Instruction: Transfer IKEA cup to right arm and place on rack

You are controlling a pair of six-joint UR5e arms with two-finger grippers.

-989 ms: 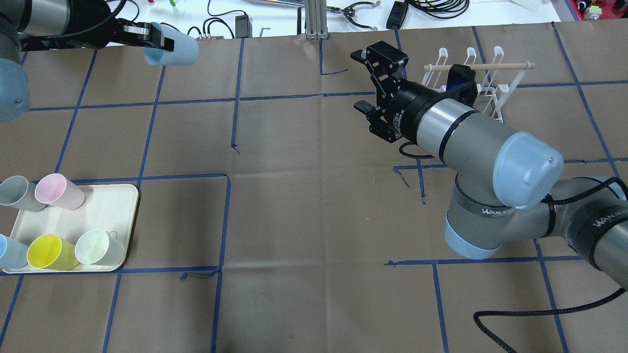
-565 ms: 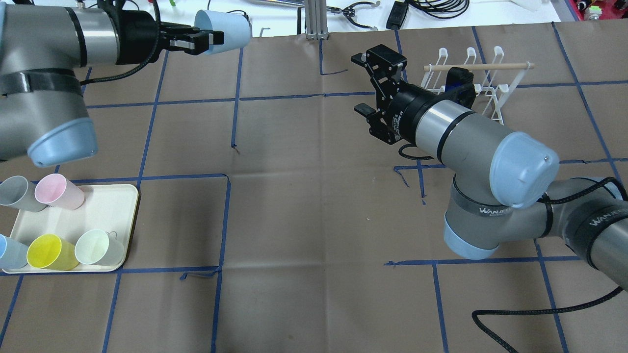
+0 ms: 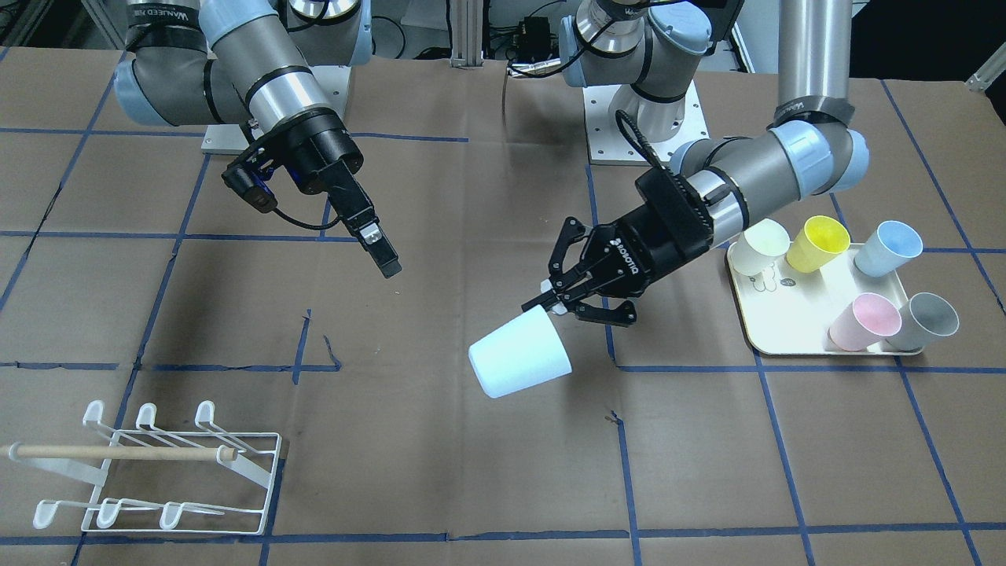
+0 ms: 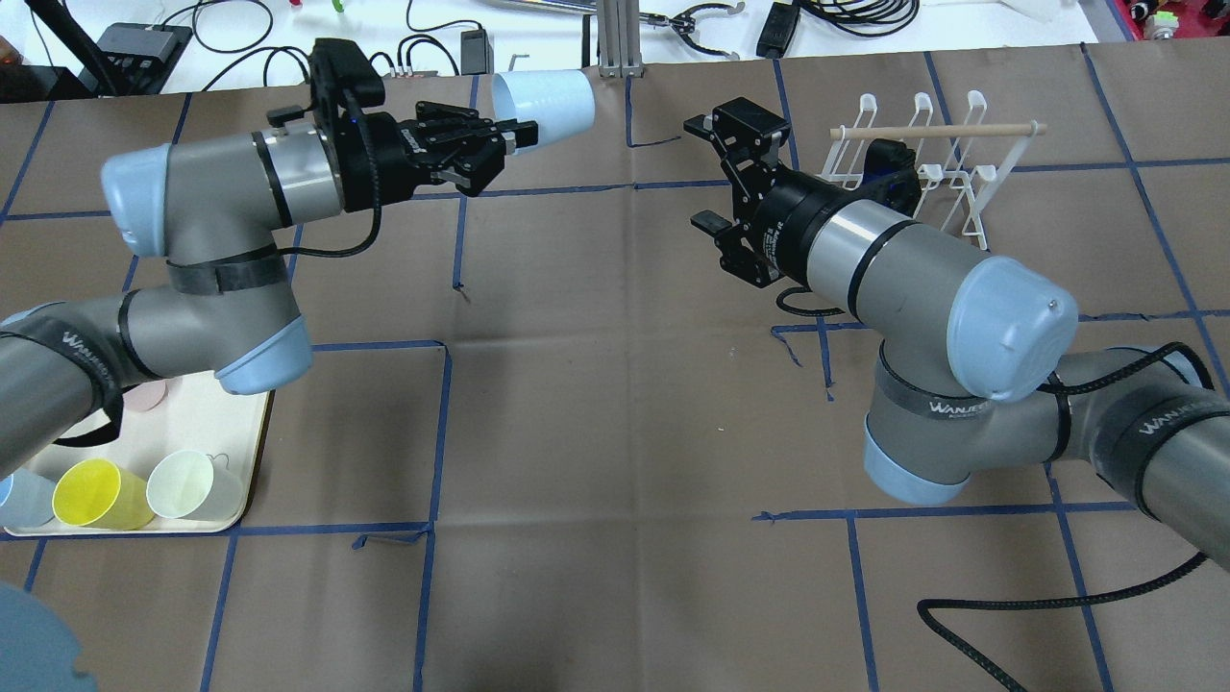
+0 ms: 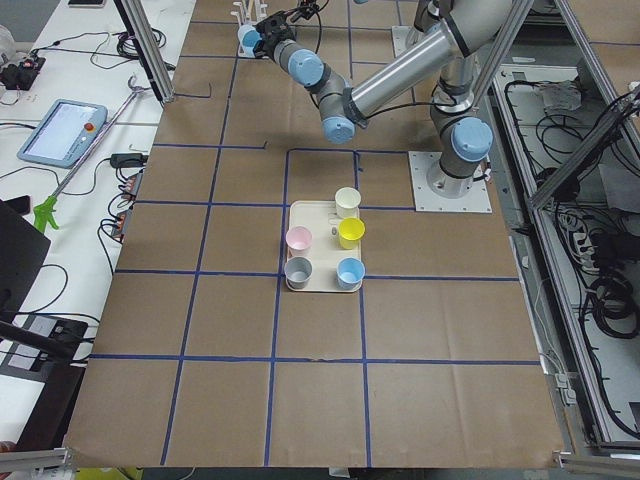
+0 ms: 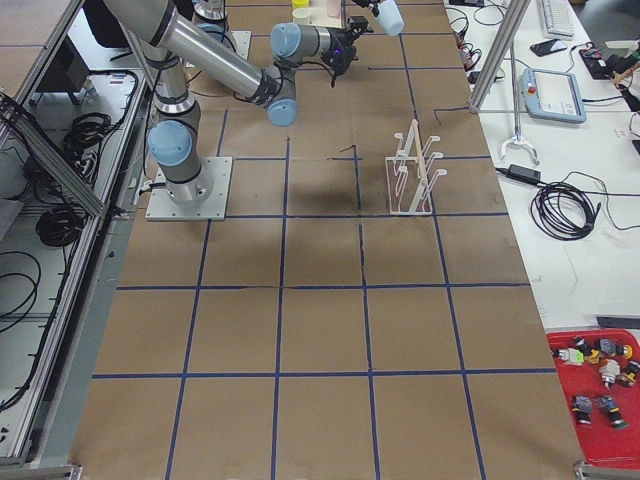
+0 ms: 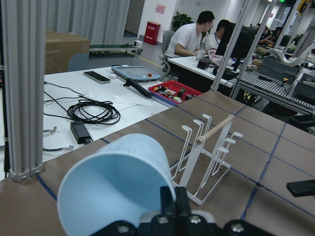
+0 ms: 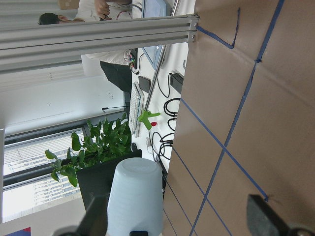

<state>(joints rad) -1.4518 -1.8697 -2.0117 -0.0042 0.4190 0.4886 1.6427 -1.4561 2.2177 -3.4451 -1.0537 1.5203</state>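
Observation:
My left gripper (image 4: 512,137) is shut on the rim of a light blue IKEA cup (image 4: 544,96) and holds it on its side in the air over the table's far middle. The cup (image 3: 519,354) hangs off the left gripper (image 3: 559,303) in the front-facing view, base pointing away from the arm. My right gripper (image 4: 709,171) is open and empty, a short way to the cup's right and facing it. The cup (image 8: 135,196) shows side-on in the right wrist view. The white wire rack (image 4: 924,154) with its wooden dowel stands behind the right wrist, and also shows in the front-facing view (image 3: 157,472).
A cream tray (image 4: 252,452) at the near left holds a yellow cup (image 4: 94,493) and a pale green cup (image 4: 187,483); in the front-facing view the tray (image 3: 743,310) holds several cups. Cables and tools lie on the white bench (image 4: 673,29) beyond the table's far edge.
My left arm has swung right with the blue cup, from the far left to the table's far middle, near the right gripper. The right arm has barely moved.

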